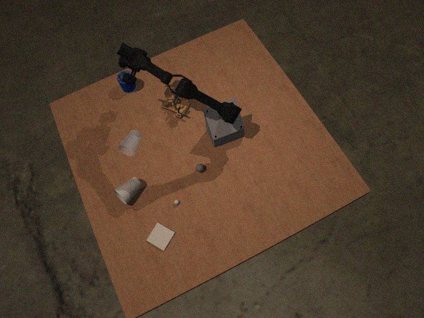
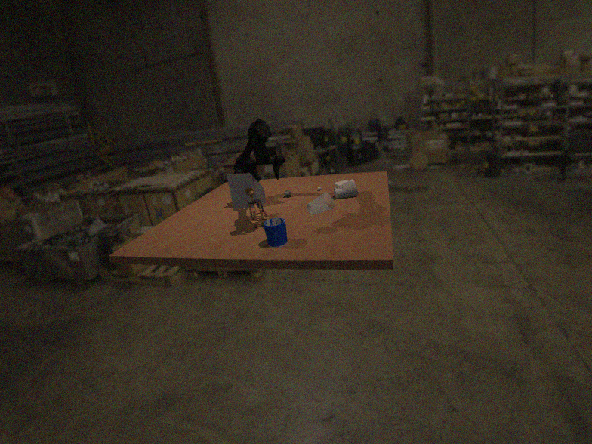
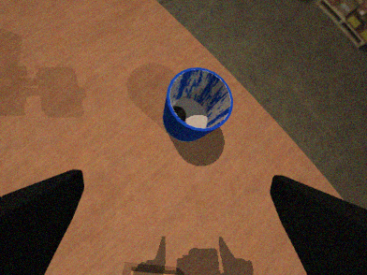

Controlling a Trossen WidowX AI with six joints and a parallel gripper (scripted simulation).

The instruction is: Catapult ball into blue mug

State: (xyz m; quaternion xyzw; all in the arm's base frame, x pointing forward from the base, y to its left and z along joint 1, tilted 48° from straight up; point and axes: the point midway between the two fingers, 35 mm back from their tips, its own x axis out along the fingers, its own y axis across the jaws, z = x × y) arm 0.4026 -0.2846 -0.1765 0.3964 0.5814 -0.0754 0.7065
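The blue mug (image 1: 128,88) (image 2: 275,234) (image 3: 185,135) stands upright near the table's edge. In the wrist view a dark round shape (image 3: 179,111), which looks like the ball, is inside the mug, partly hidden by the near rim. The small wooden catapult (image 1: 179,115) (image 2: 257,221) stands between the mug and the arm's base, with its throwing arm raised. My gripper (image 1: 128,78) (image 3: 179,182) is open and empty, pointing down above the table beside the mug. In the top view it covers part of the mug's rim.
Two white cups (image 1: 131,144) (image 1: 130,191) lie tipped over. A grey ball (image 1: 199,167) (image 2: 287,193), a small white ball (image 1: 176,202) (image 2: 319,188) and a flat white tile (image 1: 160,236) lie farther off. A grey block (image 1: 226,130) (image 2: 239,192) is at the arm's base.
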